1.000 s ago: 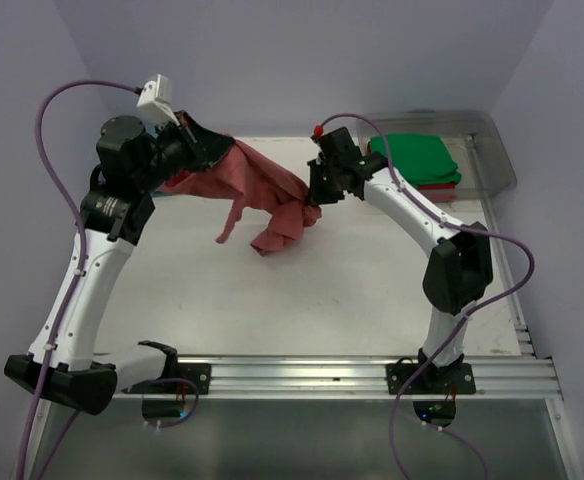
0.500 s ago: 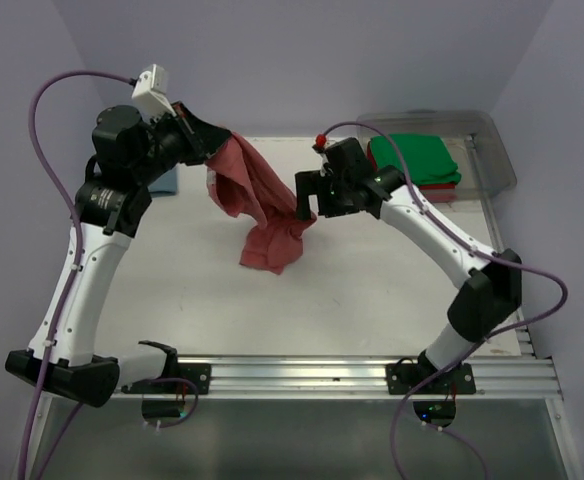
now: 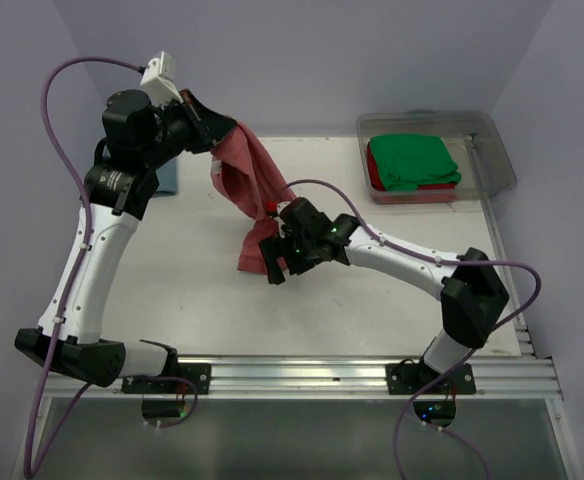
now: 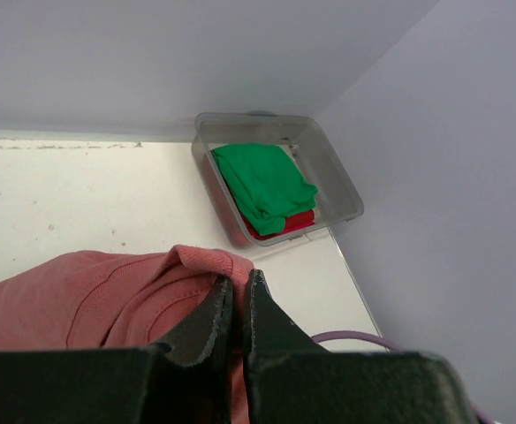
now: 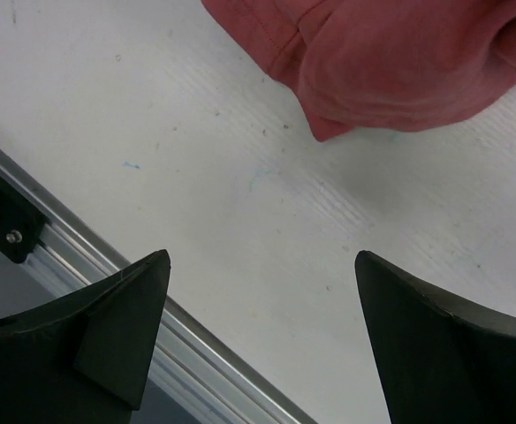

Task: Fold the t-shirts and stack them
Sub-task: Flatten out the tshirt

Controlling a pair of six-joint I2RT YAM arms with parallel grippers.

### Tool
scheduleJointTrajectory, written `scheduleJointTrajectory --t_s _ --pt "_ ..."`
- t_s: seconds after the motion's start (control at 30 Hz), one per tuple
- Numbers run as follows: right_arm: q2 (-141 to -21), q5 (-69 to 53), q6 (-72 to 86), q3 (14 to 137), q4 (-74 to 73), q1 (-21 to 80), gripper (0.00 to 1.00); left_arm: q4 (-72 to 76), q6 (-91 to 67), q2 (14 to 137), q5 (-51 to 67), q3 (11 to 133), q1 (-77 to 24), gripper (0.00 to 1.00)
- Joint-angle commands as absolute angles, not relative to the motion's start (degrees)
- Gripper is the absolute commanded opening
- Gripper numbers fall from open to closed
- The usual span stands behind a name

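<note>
My left gripper (image 3: pixel 219 136) is raised at the back left, shut on a fold of the salmon-red t-shirt (image 3: pixel 249 190). That shirt hangs from it, and its lower end (image 3: pixel 251 259) rests on the table. In the left wrist view the cloth (image 4: pixel 108 291) is pinched between the jaws (image 4: pixel 238 283). My right gripper (image 3: pixel 273 265) is low beside the hanging end, open and empty. Its wrist view shows the shirt's edge (image 5: pixel 390 62) beyond the wide-apart jaws (image 5: pixel 262 258). A green t-shirt (image 3: pixel 412 160) lies folded on a red one (image 3: pixel 440 190) in the bin. A teal-blue patch (image 3: pixel 168 180) shows behind the left arm.
The clear plastic bin (image 3: pixel 497 150) stands at the back right corner, also seen from the left wrist (image 4: pixel 342 181). A metal rail (image 3: pixel 302 372) runs along the table's near edge and appears close by in the right wrist view (image 5: pixel 72 252). Purple cables loop off both arms.
My right gripper has opened, let go of the shirt, and moved down and left toward its lower end. The shirt now hangs from the left gripper alone.
</note>
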State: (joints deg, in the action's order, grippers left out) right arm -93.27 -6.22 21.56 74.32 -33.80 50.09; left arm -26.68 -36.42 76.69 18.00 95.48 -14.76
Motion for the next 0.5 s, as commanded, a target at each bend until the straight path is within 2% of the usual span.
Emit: scheduleJointTrajectory --t_s 0.0,0.33,0.47 --pt "-96.4 -5.38 21.01 77.85 -28.04 50.63 0.89 -23.73 -37.44 76.11 19.25 99.49 -14.5 0.0" --pt "-112.4 0.97 21.01 93.24 -31.64 50.63 0.72 -24.61 -37.27 75.06 18.72 100.46 -14.5 0.0" --pt "-118.47 1.23 22.06 96.94 -32.78 50.63 0.58 -25.22 -36.83 74.71 18.54 100.81 -14.5 0.0"
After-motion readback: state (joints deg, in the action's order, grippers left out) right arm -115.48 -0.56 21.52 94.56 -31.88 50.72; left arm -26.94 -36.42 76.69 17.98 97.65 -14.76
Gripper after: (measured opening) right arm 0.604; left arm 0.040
